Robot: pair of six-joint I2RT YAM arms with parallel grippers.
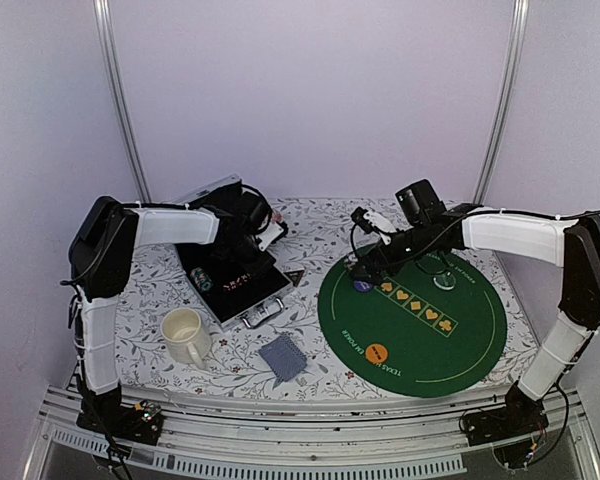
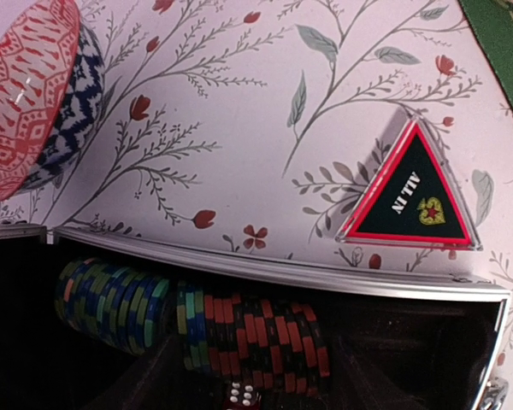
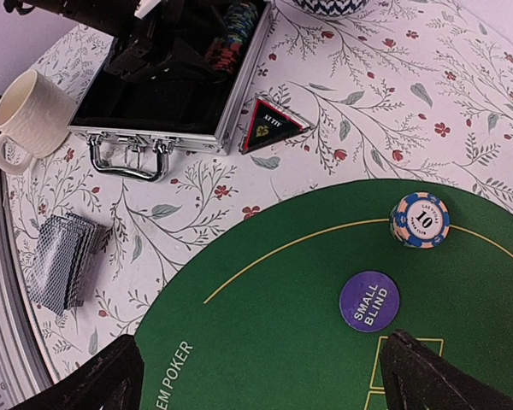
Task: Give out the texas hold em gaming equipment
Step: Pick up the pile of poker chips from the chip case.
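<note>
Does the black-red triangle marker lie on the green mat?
No, the triangle marker lies on the floral cloth beside the case, off the mat.

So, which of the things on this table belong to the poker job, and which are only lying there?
Job: chips in the case, blue-white chip stack, All In triangle, card deck, Small Blind disc, orange disc.
Lying about: cream mug, red patterned round object.

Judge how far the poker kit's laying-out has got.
Done: purple disc, orange disc, clear disc and a blue chip stack lie on the green mat. In hand: left gripper at the open case; right gripper open, empty. Left: chips in the case, cards and triangle marker off the mat.
</note>
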